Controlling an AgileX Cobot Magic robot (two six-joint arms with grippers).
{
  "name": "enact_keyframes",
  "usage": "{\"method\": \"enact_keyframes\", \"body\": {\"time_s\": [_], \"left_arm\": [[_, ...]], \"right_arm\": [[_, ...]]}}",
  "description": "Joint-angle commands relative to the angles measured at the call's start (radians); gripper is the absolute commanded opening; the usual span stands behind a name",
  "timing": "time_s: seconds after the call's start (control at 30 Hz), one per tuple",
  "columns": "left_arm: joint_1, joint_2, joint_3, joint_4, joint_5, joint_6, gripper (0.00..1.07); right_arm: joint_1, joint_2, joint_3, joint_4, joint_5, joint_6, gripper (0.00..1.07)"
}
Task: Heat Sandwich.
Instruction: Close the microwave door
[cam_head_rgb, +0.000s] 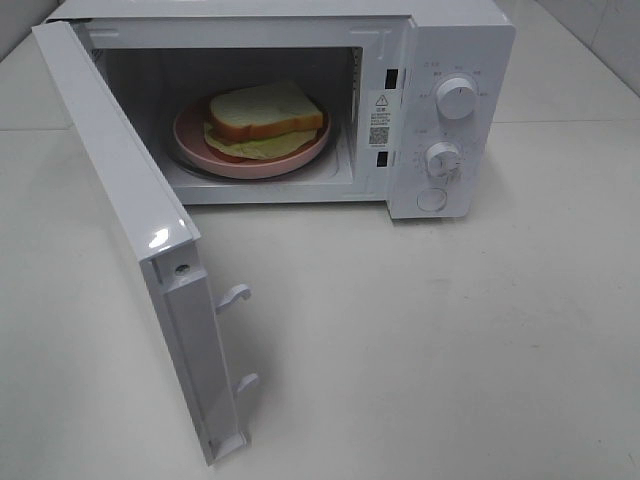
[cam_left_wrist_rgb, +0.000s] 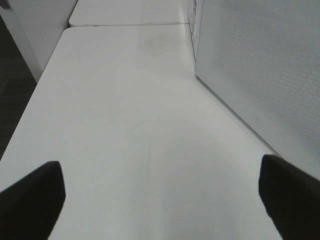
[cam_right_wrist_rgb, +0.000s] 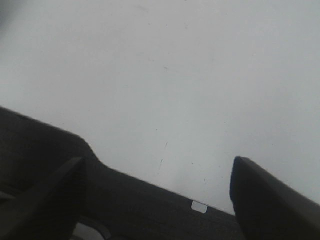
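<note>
**High view:** A white microwave (cam_head_rgb: 455, 60) is being shown at the far side of a pale surface (cam_head_rgb: 450, 350). Its door (cam_head_rgb: 120, 190) is swung wide open toward the near left. The sandwich (cam_head_rgb: 265, 115) is lying inside the cavity on a pink plate (cam_head_rgb: 185, 135), with pale bread on top and yellow-green filling showing beneath. It is judged to be light, soft and loosely stacked, so the layers could slide if it were tipped. It would be better moved by the plate's rim than squeezed. Neither arm is being seen here.

**Left wrist view:** The left hand (cam_left_wrist_rgb: 162, 197) is being carried low over the surface (cam_left_wrist_rgb: 135, 125). Its fingers are spread wide with nothing between them, and the door's outer face (cam_left_wrist_rgb: 260, 65) is close beside it.

**Right wrist view:** The right hand (cam_right_wrist_rgb: 160, 197) is being held above the surface (cam_right_wrist_rgb: 175, 75), fingers well parted and empty. A dark shape (cam_right_wrist_rgb: 125, 195) beneath it cannot be identified.
</note>
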Motion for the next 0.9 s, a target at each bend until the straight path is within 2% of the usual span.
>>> {"method": "enact_keyframes", "body": {"time_s": [0.03, 0.07, 0.5, 0.63, 0.9], "left_arm": [[0.002, -0.027, 0.003, -0.007, -0.008, 0.002, 1.0], [0.002, -0.027, 0.003, -0.007, -0.008, 0.002, 1.0], [0.002, -0.027, 0.003, -0.007, -0.008, 0.002, 1.0], [0.002, -0.027, 0.003, -0.007, -0.008, 0.003, 1.0], [0.002, -0.027, 0.003, -0.007, -0.008, 0.002, 1.0]], "right_arm": [[-0.07, -0.077, 0.015, -0.002, -0.021, 0.013, 0.76], [-0.105, -0.124, 0.025, 0.0, -0.03, 0.013, 0.76], [-0.243, -0.317, 0.035, 0.002, -0.082, 0.013, 0.76], [-0.25, -0.317, 0.067, 0.032, -0.131, 0.014, 0.76], [-0.25, -0.317, 0.065, 0.033, -0.131, 0.014, 0.76]]}}
